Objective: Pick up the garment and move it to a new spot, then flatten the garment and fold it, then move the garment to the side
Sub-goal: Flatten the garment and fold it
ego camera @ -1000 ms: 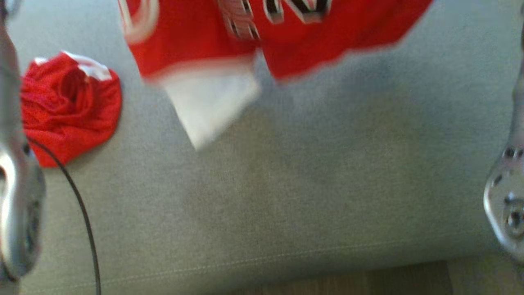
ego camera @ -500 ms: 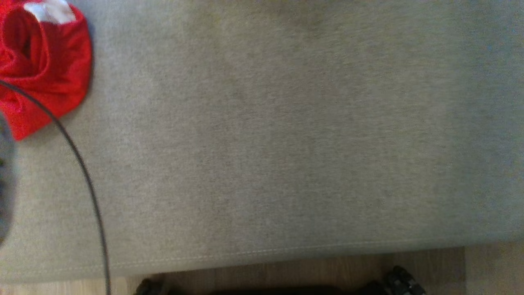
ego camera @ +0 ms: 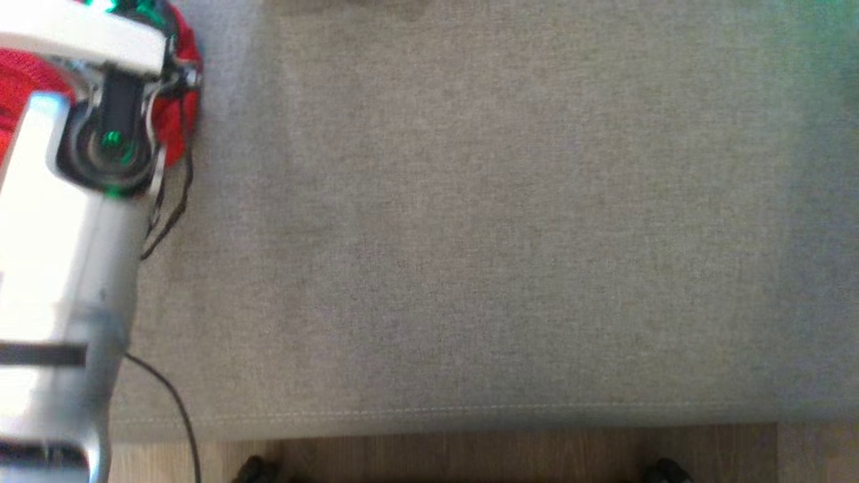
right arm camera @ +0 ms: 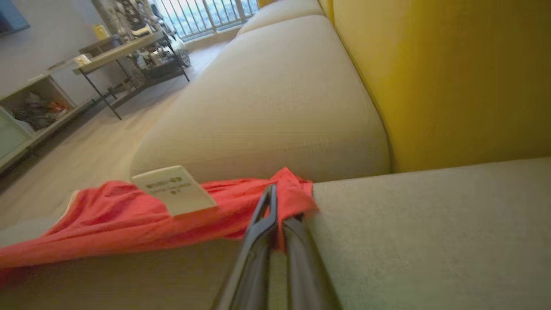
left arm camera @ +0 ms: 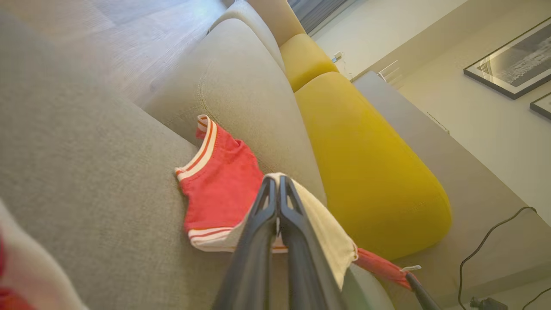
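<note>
Well, the garment (left arm camera: 219, 189), red with a cream panel and striped trim, lies low on the grey seat (ego camera: 470, 235), close to the seam with the next cushion (right arm camera: 275, 99) and near the foot of the yellow back (left arm camera: 366, 163). Both grippers have it. The left gripper (left arm camera: 277, 183) is clenched, its two dark fingers pressed together over the edge of the cream panel, and the red part with its striped band is spread on the seat just beyond the tips. The right gripper (right arm camera: 272, 191) is clenched too, pinching a red corner. From there the cloth runs off to the left of the right wrist view as a long rumpled strip along the seat's edge, and a white label (right arm camera: 174, 189) with small print lies on top of it. At the lower right of the left wrist view a thin dark finger (left arm camera: 419, 292) meets a red strip with a small tag; I cannot tell whose it is. In the head view the pale left arm (ego camera: 60, 268) crosses the left side above the seat, with a red heap (ego camera: 173, 127) partly hidden behind it. A black cable (ego camera: 178, 409) runs from beside the arm over the seat's front edge to the wooden floor (ego camera: 470, 456). Farther off stand a table (right arm camera: 116, 51) and a low shelf (right arm camera: 30, 107), and a framed picture (left arm camera: 512, 60) hangs on the wall
</note>
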Robot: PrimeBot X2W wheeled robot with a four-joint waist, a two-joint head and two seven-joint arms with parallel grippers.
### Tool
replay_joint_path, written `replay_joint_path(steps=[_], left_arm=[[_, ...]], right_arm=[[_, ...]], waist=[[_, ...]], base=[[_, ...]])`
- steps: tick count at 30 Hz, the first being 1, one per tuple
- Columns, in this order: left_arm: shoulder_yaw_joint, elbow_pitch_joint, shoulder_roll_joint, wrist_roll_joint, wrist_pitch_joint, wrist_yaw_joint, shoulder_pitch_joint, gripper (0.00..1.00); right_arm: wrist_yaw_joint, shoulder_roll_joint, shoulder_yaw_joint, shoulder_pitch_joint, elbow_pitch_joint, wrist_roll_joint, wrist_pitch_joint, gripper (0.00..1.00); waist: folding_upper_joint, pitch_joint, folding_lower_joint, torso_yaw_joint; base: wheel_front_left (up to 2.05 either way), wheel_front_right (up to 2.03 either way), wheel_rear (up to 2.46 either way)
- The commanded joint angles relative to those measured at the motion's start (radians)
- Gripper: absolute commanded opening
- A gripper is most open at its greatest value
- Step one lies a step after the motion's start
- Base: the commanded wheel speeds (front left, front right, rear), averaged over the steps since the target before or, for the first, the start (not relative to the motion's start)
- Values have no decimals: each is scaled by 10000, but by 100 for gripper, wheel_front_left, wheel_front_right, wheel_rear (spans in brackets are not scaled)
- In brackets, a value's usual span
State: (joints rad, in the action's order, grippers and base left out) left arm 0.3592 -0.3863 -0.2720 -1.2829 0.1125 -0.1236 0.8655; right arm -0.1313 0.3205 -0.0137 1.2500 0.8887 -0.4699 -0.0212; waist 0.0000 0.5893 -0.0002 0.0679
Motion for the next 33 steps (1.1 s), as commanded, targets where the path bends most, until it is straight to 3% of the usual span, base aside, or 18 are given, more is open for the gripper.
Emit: replay_joint_path(steps=[1,4,8,13,17,25,33], left_arm=[[3,525,-466,-60,0,-69,-835,0],[98,1215,-885,-371,-2,-62,-3009,0],[44,2250,-1236,-595,133,273,-4974,0],[-25,3360,-1467,-793,285,841,-6676,0],[-87,4230,-1547,-851,462,1228,-7578,0],[-180,5956,-1695,-951,669,2107,-9140,0],[-94,7591,-1955,-1066,389,3144,-10117,0]], right_arm=[[6,-125,22,-1033,-230,-165,-37,0],[6,-335,49,-2757,-798,-252,-553,0],[6,-559,304,-4950,-2479,-389,-1133,0],[6,-860,994,-7607,-5229,-177,-2057,0],[6,-1474,1923,-9190,-7299,153,-2738,0],[6,-2326,3222,-11427,-10299,515,-3868,0],[6,-2587,4060,-12349,-11564,616,-4528,0]], waist=[[0,-846,2,-31],[0,-1589,2,-201],[0,-2254,2,-287],[0,-2787,2,-373],[0,-3076,2,-387],[0,-3481,2,-439],[0,-3565,2,-444]], base=[[0,0,0],[0,0,0],[0,0,0],[0,0,0],[0,0,0],[0,0,0],[0,0,0]])
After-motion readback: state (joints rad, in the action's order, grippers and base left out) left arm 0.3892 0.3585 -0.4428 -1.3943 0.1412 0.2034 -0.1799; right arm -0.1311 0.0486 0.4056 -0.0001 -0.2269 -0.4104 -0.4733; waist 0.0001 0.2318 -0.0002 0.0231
